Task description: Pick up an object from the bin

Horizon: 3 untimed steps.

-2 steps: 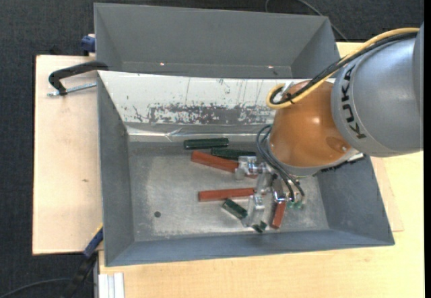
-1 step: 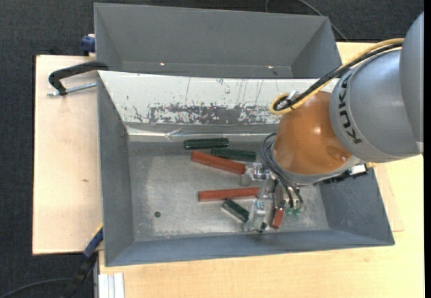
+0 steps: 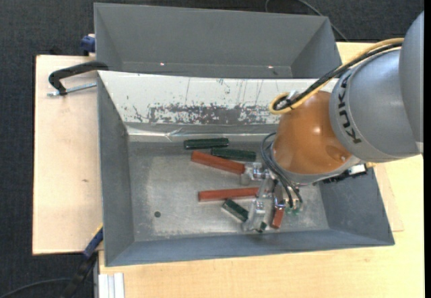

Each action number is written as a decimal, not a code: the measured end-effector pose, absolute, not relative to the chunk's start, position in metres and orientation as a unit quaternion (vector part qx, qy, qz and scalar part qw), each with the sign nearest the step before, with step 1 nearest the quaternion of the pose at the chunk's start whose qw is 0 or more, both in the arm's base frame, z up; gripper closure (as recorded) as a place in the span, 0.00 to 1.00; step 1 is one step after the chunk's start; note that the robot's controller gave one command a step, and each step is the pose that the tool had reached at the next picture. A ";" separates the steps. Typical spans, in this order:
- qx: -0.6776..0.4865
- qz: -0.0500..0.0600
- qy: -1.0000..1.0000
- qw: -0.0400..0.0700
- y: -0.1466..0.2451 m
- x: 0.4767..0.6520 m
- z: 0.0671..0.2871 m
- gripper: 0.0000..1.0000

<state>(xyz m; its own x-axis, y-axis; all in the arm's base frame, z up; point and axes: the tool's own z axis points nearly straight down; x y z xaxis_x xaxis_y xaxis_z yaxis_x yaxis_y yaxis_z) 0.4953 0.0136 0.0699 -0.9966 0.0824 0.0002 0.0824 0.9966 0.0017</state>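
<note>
The grey metal bin (image 3: 161,185) carries slim flat sticks on its scuffed floor. A dark green stick (image 3: 206,144) lies near the far wall, a second green stick (image 3: 234,153) just beside it (ends nearly meeting). A slanted red-brown stick (image 3: 217,162) lies on their near side, a second red-brown stick (image 3: 227,193) mid-floor, a short dark green piece (image 3: 234,209) toward the near wall.

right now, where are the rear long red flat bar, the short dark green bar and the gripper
rear long red flat bar (image 3: 217,162), camera view, mid-length
short dark green bar (image 3: 234,209), camera view, its middle
gripper (image 3: 260,212), camera view, metal end
</note>
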 end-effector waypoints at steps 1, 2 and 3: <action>-0.041 -0.001 -0.999 0.000 0.014 0.495 0.070 1.00; -0.041 -0.001 -0.999 -0.006 0.014 0.498 0.143 1.00; -0.041 -0.001 -0.999 -0.003 0.015 0.499 0.160 1.00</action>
